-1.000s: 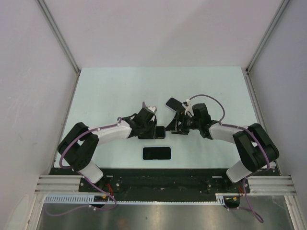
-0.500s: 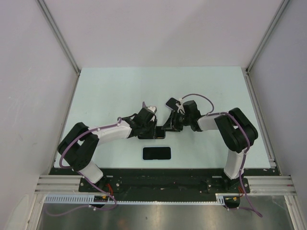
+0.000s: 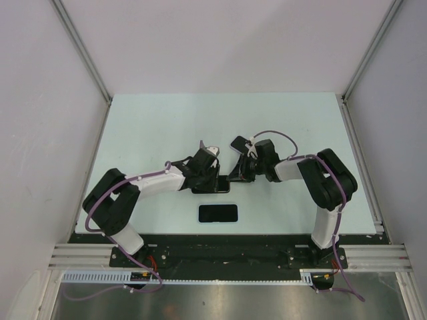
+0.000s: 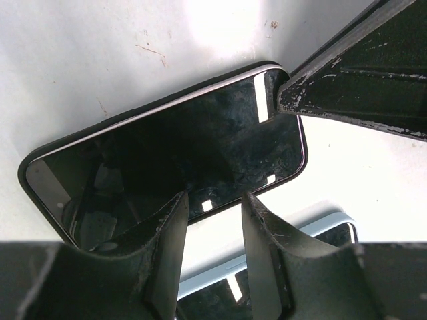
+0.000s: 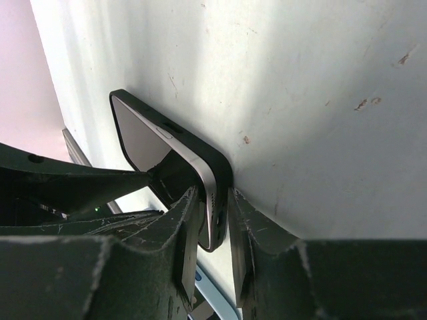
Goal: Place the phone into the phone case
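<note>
1. Left end effector fingers are seen at the bottom of the left wrist view, held apart with nothing clamped between them. Their tips are set at the near long edge of the phone.
2. A second handset, dark-screened with a pale rim, is laid flat at lower centre of the top view, closest to the arm bases and apart from the phone. Part of it is also glimpsed at the lower right of the left wrist view.
3. The phone is found at the centre of the top view, screen up, lying inside the black phone case. A silver rim is exposed along the case's wall.
4. The right end effector is clenched on one corner of the phone, with a finger on each face. In the left wrist view one of those fingers is seen at the upper right, touching that corner.
5. The pale worktop, marked by small scuffs, is spread out beyond.
</note>
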